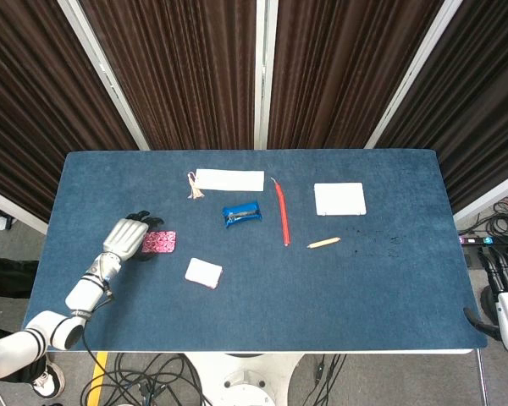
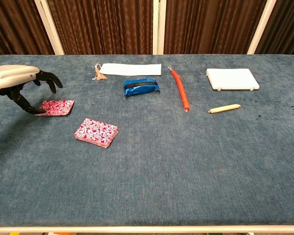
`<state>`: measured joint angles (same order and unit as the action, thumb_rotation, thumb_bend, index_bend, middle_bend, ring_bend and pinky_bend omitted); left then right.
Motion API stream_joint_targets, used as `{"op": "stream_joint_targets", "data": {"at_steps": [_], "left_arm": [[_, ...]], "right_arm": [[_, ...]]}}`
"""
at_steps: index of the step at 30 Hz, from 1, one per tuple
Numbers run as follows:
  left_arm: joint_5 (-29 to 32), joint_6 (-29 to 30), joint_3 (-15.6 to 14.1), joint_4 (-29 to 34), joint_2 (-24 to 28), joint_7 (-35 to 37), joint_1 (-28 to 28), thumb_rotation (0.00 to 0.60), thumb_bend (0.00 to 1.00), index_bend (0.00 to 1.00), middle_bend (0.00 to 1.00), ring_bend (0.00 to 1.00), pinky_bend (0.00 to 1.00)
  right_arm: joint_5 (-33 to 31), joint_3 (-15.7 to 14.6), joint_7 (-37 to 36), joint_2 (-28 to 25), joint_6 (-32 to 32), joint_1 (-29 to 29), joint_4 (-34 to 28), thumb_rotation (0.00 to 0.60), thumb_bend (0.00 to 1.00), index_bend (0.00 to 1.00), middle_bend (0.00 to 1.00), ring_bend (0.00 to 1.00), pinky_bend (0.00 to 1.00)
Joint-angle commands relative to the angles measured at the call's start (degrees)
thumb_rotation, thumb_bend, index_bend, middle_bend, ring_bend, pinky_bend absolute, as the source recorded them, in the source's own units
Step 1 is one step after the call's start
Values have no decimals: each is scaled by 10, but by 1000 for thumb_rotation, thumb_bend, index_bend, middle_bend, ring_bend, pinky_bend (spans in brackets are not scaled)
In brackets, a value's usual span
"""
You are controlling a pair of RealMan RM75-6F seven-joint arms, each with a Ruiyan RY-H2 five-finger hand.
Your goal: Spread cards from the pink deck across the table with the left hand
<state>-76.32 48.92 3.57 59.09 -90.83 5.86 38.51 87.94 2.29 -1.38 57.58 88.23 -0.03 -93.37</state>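
The pink patterned deck [image 2: 96, 132] lies flat on the blue table [image 2: 186, 166], left of centre; in the head view the deck [image 1: 203, 272] looks pale. A single pink card [image 2: 57, 107] lies flat on the cloth to the deck's far left, also seen as the card [image 1: 159, 242] from above. My left hand [image 2: 19, 83] hovers at that card's left end with its fingers spread and lifted; the thumb tip is at the card's edge. From above, the left hand [image 1: 127, 237] sits just left of the card. My right hand [image 1: 506, 279] hangs off the table's right side, holding nothing.
Along the back lie a white paper strip with a tassel [image 2: 131, 69], a blue pouch [image 2: 141, 86], a red stick [image 2: 180, 89] and a white pad [image 2: 232, 78]. A short wooden stick [image 2: 224, 108] lies right of centre.
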Motion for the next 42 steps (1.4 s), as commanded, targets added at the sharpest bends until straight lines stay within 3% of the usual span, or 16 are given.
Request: {"op": "stream_joint_targets", "data": {"at_steps": [1,6,11,17,27,42], "left_arm": [[-4,3,-1,1,0,3,-1,600,207,153,210,97,219],[-18,18,1,24,12,7,-1,600,205,144,198,95,220],[-57,34,-9,92,44,-6,7,600,205,166,226,95,220],[-86,39,-27,165,63,-92,15,600,205,259,239,95,222],[-64,18,-29,244,58,-189,23,600,205,230,242,95,221],[6,2,-9,228,1,-259,31,600,204,230,243,95,221]], "right_arm": [[1,0,-3,0,0,0,1,600,104,0,0,0,0],[1,0,-10,-1,0,0,4,600,104,0,0,0,0],[0,0,-15,1,-3,1,8,600,105,0,0,0,0],[4,-1,-18,1,0,1,8,600,105,0,0,0,0],[8,-2,-35,-1,0,1,10,600,105,0,0,0,0],[12,-4,-40,8,4,0,25,600,105,0,0,0,0]]}}
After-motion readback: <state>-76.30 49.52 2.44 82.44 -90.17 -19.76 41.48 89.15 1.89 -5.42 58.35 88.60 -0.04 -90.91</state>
